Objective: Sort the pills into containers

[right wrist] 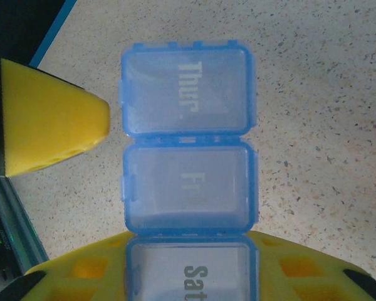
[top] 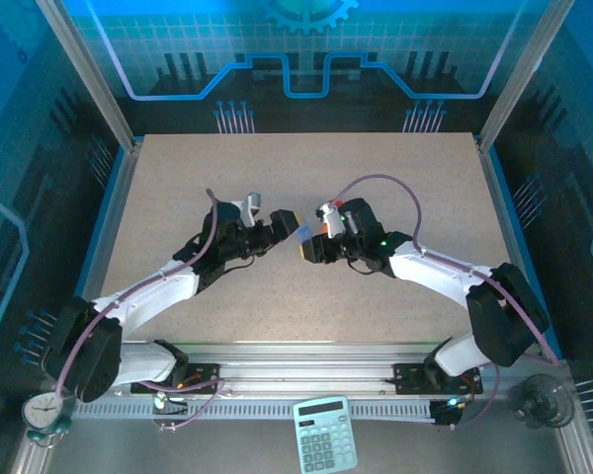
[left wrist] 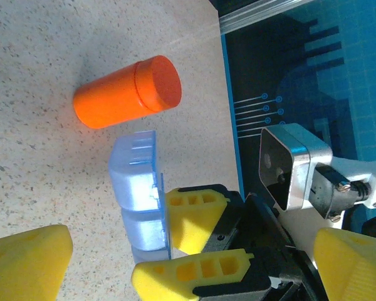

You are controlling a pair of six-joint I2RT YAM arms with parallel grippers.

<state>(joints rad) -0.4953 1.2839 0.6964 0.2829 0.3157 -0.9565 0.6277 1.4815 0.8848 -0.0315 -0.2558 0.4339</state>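
Bench (top: pixel 306 163) bare over far half and both side margins: free passage there. Centre crowded: left hand (top: pixel 283 227) and right hand (top: pixel 312 247) nearly meet, the pill box (right wrist: pixel 188 169) clamped in the right one between them. Orange bottle (left wrist: pixel 125 94) stands upright near the box's free end, barring that side.

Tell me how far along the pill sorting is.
Early. Done: nothing sorted; the Thur compartment and Fri compartment look lidded, no pills visible inside. In hand: the right gripper is shut on the pill box at its Sat compartment, the open left gripper beside it. Left: the orange bottle stands capped on the table, so uncapping it, opening lids and sorting all remain.
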